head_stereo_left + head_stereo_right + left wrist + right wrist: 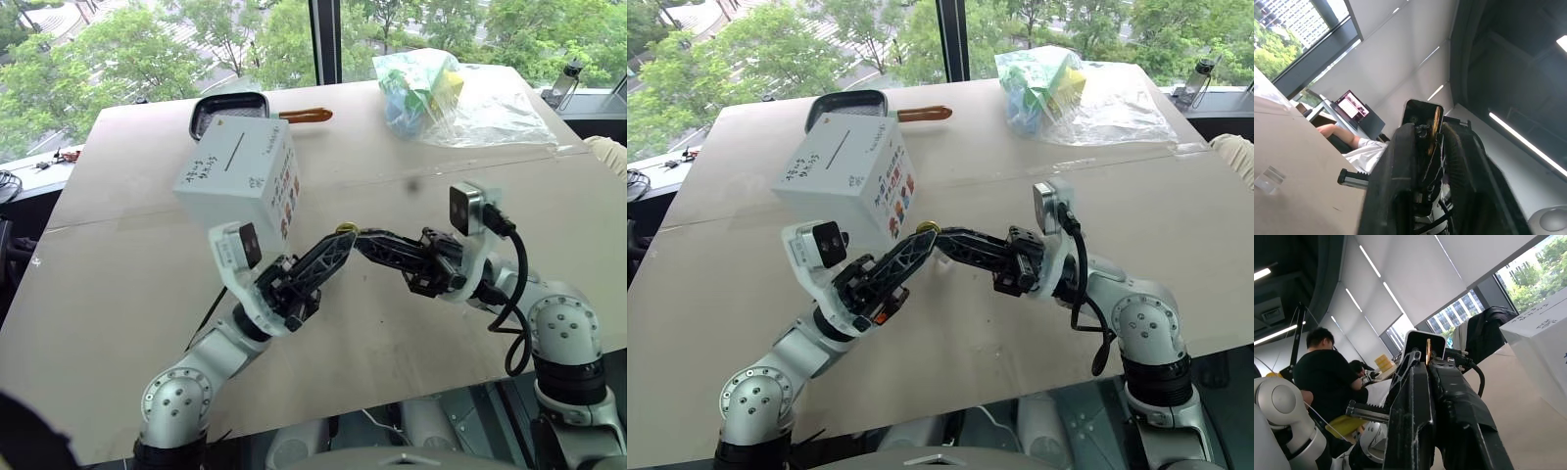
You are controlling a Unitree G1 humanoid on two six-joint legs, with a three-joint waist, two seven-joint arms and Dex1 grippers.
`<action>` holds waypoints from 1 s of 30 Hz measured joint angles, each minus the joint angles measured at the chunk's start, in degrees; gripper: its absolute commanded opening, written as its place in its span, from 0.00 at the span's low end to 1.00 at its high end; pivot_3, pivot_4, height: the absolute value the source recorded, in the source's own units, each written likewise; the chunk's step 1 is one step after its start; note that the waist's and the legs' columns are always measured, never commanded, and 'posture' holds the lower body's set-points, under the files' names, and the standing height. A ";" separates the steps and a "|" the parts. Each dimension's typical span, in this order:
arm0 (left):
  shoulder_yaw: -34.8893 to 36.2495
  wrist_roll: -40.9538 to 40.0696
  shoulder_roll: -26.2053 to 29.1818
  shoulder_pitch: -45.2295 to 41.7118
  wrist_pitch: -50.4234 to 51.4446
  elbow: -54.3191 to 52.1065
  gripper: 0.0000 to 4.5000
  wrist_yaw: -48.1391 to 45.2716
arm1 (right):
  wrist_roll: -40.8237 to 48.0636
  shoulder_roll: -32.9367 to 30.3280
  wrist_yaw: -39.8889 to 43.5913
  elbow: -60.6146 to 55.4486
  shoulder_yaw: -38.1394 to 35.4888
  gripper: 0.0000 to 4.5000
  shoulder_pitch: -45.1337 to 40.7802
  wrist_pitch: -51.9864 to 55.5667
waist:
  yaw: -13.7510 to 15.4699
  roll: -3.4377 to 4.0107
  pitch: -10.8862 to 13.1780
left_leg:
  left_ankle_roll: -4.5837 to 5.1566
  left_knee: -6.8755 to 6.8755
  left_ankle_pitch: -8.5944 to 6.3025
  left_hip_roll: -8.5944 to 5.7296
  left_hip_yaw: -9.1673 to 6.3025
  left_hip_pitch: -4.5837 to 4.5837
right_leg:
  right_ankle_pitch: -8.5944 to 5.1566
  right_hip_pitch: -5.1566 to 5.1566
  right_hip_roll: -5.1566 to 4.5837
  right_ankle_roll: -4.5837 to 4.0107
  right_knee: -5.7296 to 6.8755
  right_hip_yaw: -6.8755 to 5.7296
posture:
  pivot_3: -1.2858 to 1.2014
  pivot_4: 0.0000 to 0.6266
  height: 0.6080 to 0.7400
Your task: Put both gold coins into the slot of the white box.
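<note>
The white box point(235, 171) stands on the table at the back left, with black handwriting and a dark slot line point(235, 152) on its top. In front of it and to its right, both grippers meet tip to tip above the table. My right gripper point(359, 237) reaches in from the right and is shut on a small gold coin point(345, 229), seen edge-on at its tip point(1428, 351). My left gripper point(337, 241) rises from the lower left to that same coin point(1436, 122). How it stands on the coin is not clear.
A black pan point(230, 105) with an orange handle lies behind the box. A clear plastic bag point(451, 93) of colourful things sits at the back right. A person's sleeve point(609, 152) shows at the right table edge. Bare table point(118, 294) lies under the arms.
</note>
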 measured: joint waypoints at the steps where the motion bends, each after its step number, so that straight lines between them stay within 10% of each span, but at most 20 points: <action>1: -0.14 0.01 -0.24 0.00 -0.06 0.00 0.63 0.22 | -0.22 0.00 0.00 0.01 0.05 0.00 0.00 0.00 | 0.02 0.00 0.00 | 0.00 0.00 0.00 0.00 0.01 0.00 | 0.00 0.00 0.00 0.00 0.00 0.00 | 0.52 0.24 0.85; 3: -0.16 0.65 -1.74 0.02 -1.12 0.00 0.80 1.45 | -0.45 -0.06 0.02 0.01 0.29 0.00 0.00 0.00 | 0.05 0.00 0.00 | 0.00 0.00 0.00 -0.01 0.02 -0.01 | 0.00 0.01 -0.01 0.00 -0.01 0.01 | 0.52 0.24 0.85; 8: -0.16 0.66 -2.53 0.31 -2.31 -0.01 0.80 1.62 | -0.63 -0.46 0.10 0.01 0.47 0.00 0.00 -0.01 | 0.03 0.00 0.00 | 0.00 0.00 0.00 0.00 0.00 -0.01 | 0.00 0.00 -0.01 0.00 -0.01 0.01 | 0.52 0.24 0.85; 16: -0.03 0.64 -2.57 0.38 -2.92 0.00 0.02 1.24 | -0.68 -0.41 0.74 0.00 0.49 0.00 0.00 -0.20 | 0.03 -0.01 0.00 | 0.00 0.00 0.00 0.00 0.01 -0.01 | 0.00 0.00 0.00 0.00 -0.02 0.01 | 0.52 0.24 0.85; 25: 0.30 0.61 -1.47 0.44 -2.86 0.00 0.02 0.81 | -1.08 -0.39 1.10 0.00 1.03 0.00 0.03 -0.60 | 0.04 -0.01 0.00 | 0.00 -0.01 0.00 0.00 0.01 -0.02 | -0.01 0.00 0.00 0.00 -0.03 0.00 | 0.52 0.24 0.85; 30: 0.73 1.50 -0.61 0.58 -3.00 0.00 0.00 0.67 | -2.38 -0.49 0.46 0.37 0.96 0.41 0.03 -1.21 | 0.03 0.00 0.00 | 0.00 -0.01 0.00 0.00 0.00 -0.01 | -0.01 0.00 0.00 0.00 -0.03 -0.01 | 0.52 0.24 0.85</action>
